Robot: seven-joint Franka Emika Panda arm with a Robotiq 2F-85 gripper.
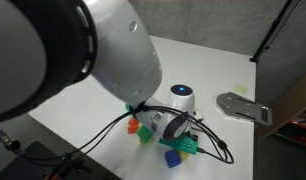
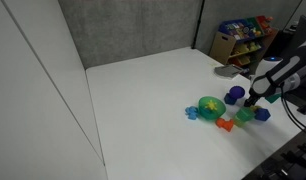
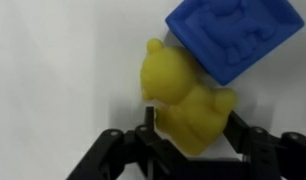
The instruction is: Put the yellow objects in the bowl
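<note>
Gripper (image 3: 191, 135): dark, jointed metal fingers (image 3: 255, 150) entering from the lower edge of the wrist view. They are still open on the two sides of a yellow piece (image 3: 183, 95), closing but not yet clamped on it, and the contact faces are partly hidden by the piece itself.

Yellow piece: glossy moulded plastic, blocky in the body with rounded lobes at the top. It sits between the fingers, outside the bowl (image 2: 210, 106) and well apart from it. Its upper right edge touches a blue block (image 3: 233, 35).

Blue block: matte plastic, square-cornered, with a raised pattern moulded into its upper face. It lies tilted across the top right corner of the wrist view.

Bowl: small, round, green translucent plastic, upright on the white table (image 2: 143, 100). A pale yellowish patch shows inside it, too small to identify.

Purple ball (image 2: 234, 96): smooth and round, just beside the bowl on the gripper's side.

Green cube (image 2: 244, 116): on the gripper's side of the bowl, near the gripper.

Orange piece (image 2: 226, 124): flat and irregular, near the bowl, on its near side.

Blue star-shaped piece (image 2: 193, 113): just beside the bowl, on the side away from the gripper.

Table: plain, smooth white surface.
</note>
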